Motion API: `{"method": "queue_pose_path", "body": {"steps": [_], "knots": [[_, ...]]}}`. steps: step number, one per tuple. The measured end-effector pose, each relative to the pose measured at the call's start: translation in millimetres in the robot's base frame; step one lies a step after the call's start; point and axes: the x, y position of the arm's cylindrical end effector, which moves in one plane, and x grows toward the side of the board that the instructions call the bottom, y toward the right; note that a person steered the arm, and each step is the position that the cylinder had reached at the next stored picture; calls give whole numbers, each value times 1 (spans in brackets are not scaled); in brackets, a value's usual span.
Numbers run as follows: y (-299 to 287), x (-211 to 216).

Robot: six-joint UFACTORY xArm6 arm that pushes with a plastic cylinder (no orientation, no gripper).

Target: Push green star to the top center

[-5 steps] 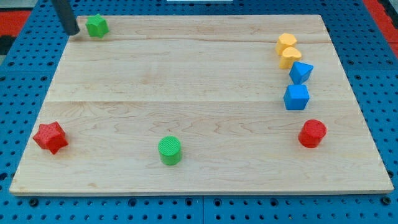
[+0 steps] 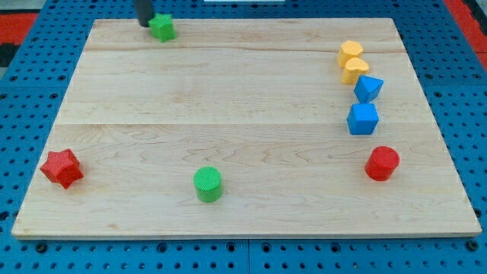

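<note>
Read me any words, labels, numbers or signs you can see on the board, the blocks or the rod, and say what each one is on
None: no text, number or sign shows anywhere.
The wooden board is bare grain.
The green star, with my tip at its left, is unmarked, as are the other blocks.

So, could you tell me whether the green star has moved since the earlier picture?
Yes. The green star has slid toward the view's right along the board's top edge, my tip at its left.

No readable text, labels, numbers — seemingly none.
</note>
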Motion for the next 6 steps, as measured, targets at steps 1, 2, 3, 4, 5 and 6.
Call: {"method": "queue_pose_path", "body": {"steps": [1, 2, 3, 4, 5, 6], "knots": [[13, 10], [15, 27], [27, 41], [47, 43], [75, 37], [101, 31]]}}
